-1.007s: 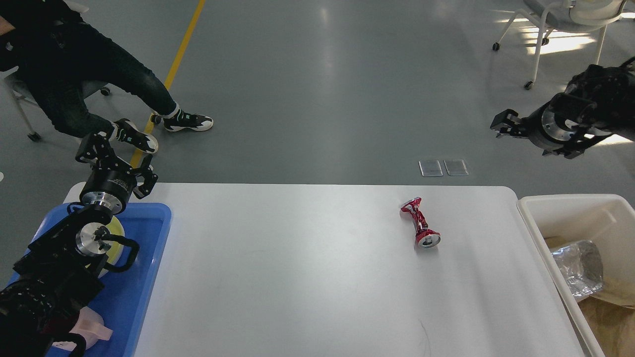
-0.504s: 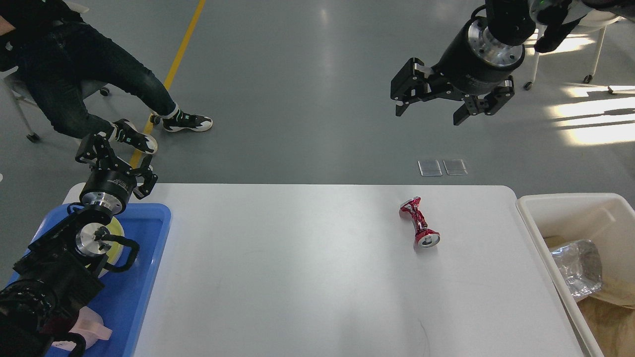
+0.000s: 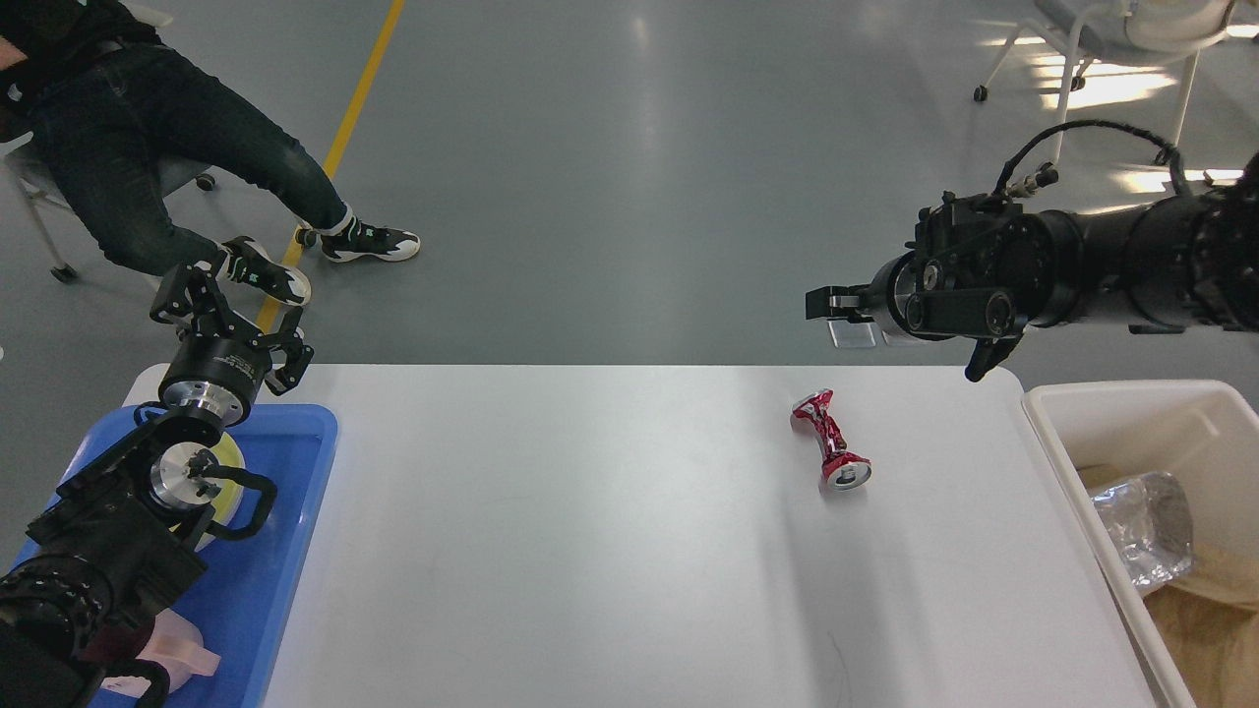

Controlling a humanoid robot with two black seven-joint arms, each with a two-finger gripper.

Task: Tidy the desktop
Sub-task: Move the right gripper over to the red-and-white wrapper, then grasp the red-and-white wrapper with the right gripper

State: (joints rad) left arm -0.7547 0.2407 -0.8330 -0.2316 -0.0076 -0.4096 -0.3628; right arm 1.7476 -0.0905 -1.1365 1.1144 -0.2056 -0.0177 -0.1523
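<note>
The white desktop fills the lower middle of the head view. A crushed red can lies on its side on the right part. My right gripper hangs open and empty over the desktop's far edge, up and to the right of the can, apart from it. My left gripper is open and empty at the far left corner, above the far end of the blue tray.
The blue tray holds a yellow round thing and a pink thing, partly hidden by my left arm. A white bin at the right edge holds crumpled foil and brown paper. A seated person is far left.
My right arm swung from high above the floor slightly down and in toward the table; its gripper now hangs over the table's far edge near the can. The left arm and the can have not moved.
</note>
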